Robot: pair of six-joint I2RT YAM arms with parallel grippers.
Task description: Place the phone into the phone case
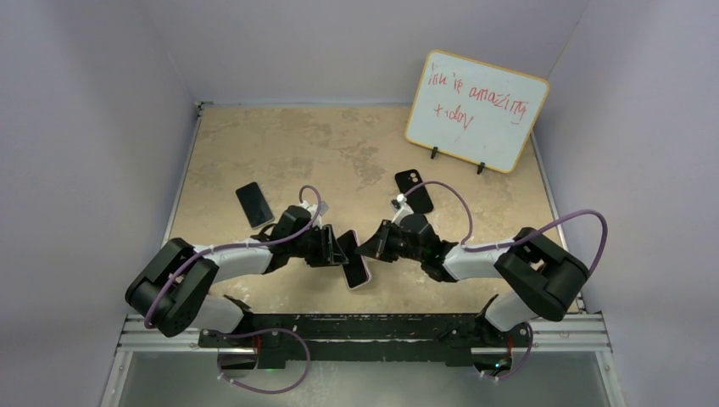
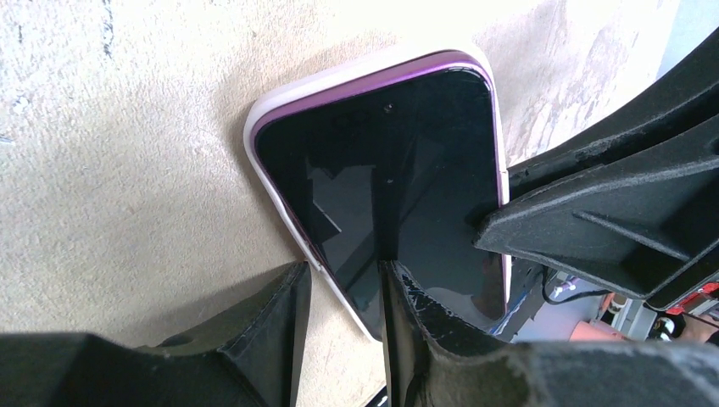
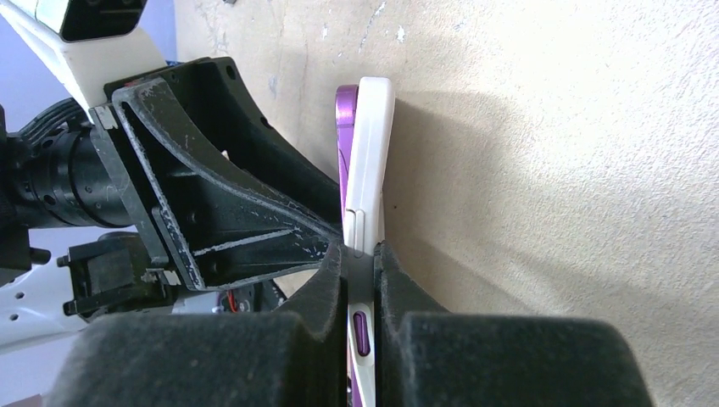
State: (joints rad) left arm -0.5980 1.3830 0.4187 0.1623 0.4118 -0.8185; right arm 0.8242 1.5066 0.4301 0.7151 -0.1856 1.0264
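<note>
Pinches thin edge of purple phone (image 3: 344, 136) and white phone case (image 3: 373, 144) in right gripper (image 3: 360, 254), closed tight on both; keeps left gripper (image 2: 346, 275) part open, astride side edge. Holds the pair over tan table (image 1: 339, 144), between the arms. Shows purple rim proud of shell along one side, so probably half-seated. Looks light, rigid, glass-slick, crackable; shell likely springy. Best gripped by long edges, off the screen, corners pressed home gently.

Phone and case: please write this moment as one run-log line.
phone: purple, in white case | left gripper: part open, astride side edge | right gripper: shut on side edge | seating: cannot tell if complete
</note>
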